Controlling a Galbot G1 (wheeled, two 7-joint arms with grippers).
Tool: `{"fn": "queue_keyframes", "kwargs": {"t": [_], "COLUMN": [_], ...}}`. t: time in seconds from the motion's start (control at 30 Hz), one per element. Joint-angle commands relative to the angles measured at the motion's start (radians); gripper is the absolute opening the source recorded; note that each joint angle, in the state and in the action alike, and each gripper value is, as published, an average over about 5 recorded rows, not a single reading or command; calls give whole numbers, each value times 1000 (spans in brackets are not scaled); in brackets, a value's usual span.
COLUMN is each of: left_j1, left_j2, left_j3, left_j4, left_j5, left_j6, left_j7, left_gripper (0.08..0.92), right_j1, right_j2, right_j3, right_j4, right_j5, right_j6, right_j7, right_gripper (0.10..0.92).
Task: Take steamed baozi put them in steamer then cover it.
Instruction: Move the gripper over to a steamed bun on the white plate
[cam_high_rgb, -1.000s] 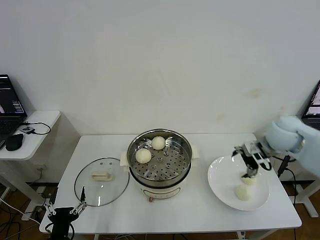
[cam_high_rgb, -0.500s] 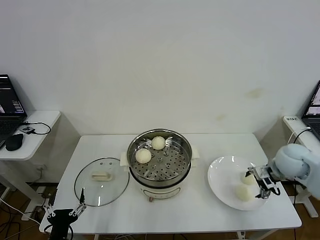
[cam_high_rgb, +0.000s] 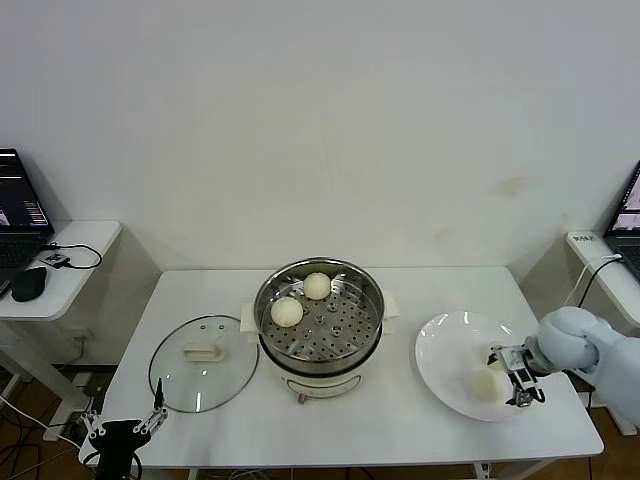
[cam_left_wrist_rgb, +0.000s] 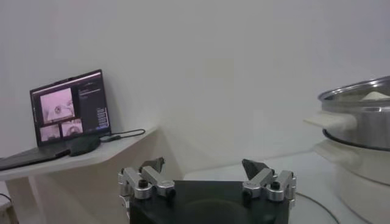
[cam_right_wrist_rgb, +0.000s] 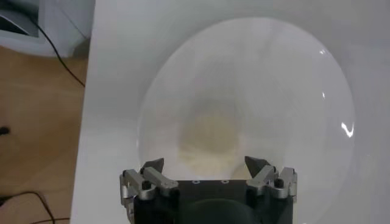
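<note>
The steamer (cam_high_rgb: 318, 322) stands mid-table with two steamed baozi (cam_high_rgb: 287, 312) (cam_high_rgb: 317, 286) on its perforated tray. The glass cover (cam_high_rgb: 203, 362) lies flat on the table to its left. On the white plate (cam_high_rgb: 450, 350) at the right rest two more baozi (cam_high_rgb: 484, 385). My right gripper (cam_high_rgb: 513, 376) is low over the plate's right side, open, right beside those baozi. The right wrist view shows the baozi (cam_right_wrist_rgb: 210, 141) just ahead of the spread right gripper (cam_right_wrist_rgb: 207, 167), not gripped. My left gripper (cam_high_rgb: 125, 432) hangs open above the table's front left corner.
A side table (cam_high_rgb: 60, 260) with a laptop and a mouse stands at the far left. The left wrist view shows that laptop (cam_left_wrist_rgb: 70, 106) and the steamer's rim (cam_left_wrist_rgb: 359, 97). A wall runs close behind the table.
My right gripper has come down from above the plate to its right side, level with the baozi. The left arm has sunk slightly.
</note>
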Motion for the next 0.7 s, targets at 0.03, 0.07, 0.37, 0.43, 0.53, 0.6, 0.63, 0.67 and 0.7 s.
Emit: {"fn": "queue_keyframes", "kwargs": {"t": [0.03,0.07,0.37,0.43,0.53,0.6,0.63,0.67,0.7], "left_j1": [-2,-2,-11,-11,-11,-10,-9,-8,-7], "left_j2": [0,0,0,0,0,0,0,0,0], "left_j3": [0,0,3,3,3,2,2,2,1], "left_j4": [2,3,7,7,7,7,6,6,6], "left_j5": [1,1,2,1,1,0,0,0,0], "left_j6": [-1,-1,0,0,0,-1,-1,-1,-2], "left_j7": [-1,0,1,1,0,-1,-1,-1,-1], "left_gripper": [823,823,823,823,823,823,823,823,823], "right_j1": [-30,-31,-34,-33,-29,-26,-24,-22,-17], "right_j2": [38,41,56,58,61,63,64,64,63], "right_j3": [17,16,20,21,22,22,22,22,23], "right_j4": [-51,-54,-69,-69,-70,-69,-68,-66,-64], "right_j5": [-20,-19,-19,-18,-16,-15,-14,-13,-10], "right_j6": [1,0,-4,-5,-7,-8,-8,-8,-9], "right_j7": [14,14,23,23,23,22,21,20,18], "right_gripper": [811,806,732,706,667,638,626,615,601]}}
